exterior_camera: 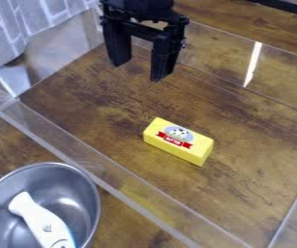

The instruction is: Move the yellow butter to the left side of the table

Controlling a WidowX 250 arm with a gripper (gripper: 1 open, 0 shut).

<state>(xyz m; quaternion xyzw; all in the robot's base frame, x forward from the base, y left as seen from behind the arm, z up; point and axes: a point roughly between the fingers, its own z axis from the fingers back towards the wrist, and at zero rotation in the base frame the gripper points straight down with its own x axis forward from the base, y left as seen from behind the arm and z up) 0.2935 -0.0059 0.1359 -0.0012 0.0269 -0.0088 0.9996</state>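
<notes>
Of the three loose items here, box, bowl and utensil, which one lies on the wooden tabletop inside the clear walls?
Only the yellow butter box; the steel bowl and the white utensil inside it sit outside the acrylic wall.

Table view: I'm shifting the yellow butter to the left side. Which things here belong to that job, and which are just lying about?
Belongs to the job:
- yellow butter, lying on the table
- gripper, open, above the table and apart from the butter

Just lying about:
- steel bowl
- white utensil inside the bowl
</notes>
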